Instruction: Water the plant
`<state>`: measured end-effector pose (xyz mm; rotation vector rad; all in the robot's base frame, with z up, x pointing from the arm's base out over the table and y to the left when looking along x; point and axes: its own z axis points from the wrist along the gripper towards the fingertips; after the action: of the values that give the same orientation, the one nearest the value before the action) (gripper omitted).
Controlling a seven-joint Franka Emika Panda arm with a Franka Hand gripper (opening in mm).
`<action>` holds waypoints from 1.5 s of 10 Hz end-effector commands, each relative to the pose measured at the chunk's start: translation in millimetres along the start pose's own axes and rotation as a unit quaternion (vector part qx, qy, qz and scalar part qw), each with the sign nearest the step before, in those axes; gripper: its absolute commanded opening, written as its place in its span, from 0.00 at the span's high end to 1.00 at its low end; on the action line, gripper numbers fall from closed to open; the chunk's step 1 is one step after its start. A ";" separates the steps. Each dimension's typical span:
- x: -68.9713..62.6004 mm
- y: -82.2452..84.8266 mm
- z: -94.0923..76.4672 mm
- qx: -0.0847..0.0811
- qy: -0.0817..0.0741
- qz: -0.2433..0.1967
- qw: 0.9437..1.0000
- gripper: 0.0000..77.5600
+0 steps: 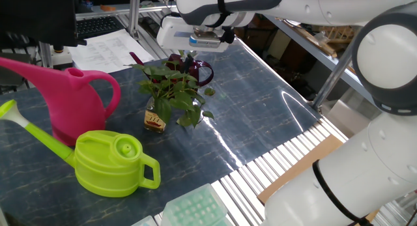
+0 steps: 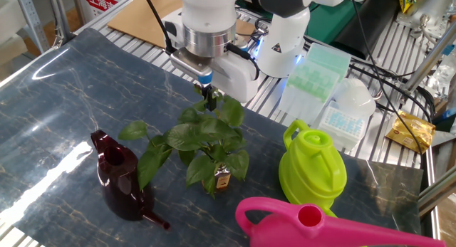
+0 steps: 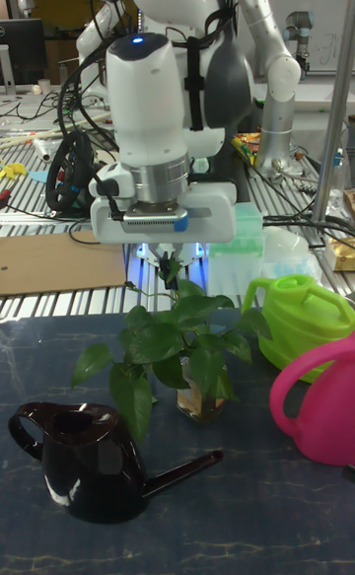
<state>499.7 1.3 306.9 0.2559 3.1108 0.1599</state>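
Note:
The plant (image 1: pixel 171 89) is a sprig of broad green leaves (image 2: pixel 201 137) in a tiny glass bottle (image 1: pixel 154 120) with a yellow-brown label, standing mid-table (image 3: pixel 187 343). My gripper (image 2: pixel 211 100) hangs just above the plant's top leaves, on the side nearer the robot base. Its fingers look pressed together with a green leaf between them. It shows again in one fixed view (image 1: pixel 191 55) and in the tall view (image 3: pixel 170 262). A dark maroon watering can (image 2: pixel 117 176) stands beside the plant, untouched (image 3: pixel 79 462).
A lime green watering can (image 1: pixel 111 162) and a large pink watering can (image 1: pixel 71 96) stand on the other side of the plant. Plastic racks (image 2: pixel 313 72) lie on the metal slats behind. The dark marbled tabletop (image 2: pixel 64 97) stretches left.

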 end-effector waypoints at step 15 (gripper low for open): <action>-0.6 0.0 -1.4 0.024 -0.006 -0.002 1.000 0.00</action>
<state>499.6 1.1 306.7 0.2605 3.1116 0.1366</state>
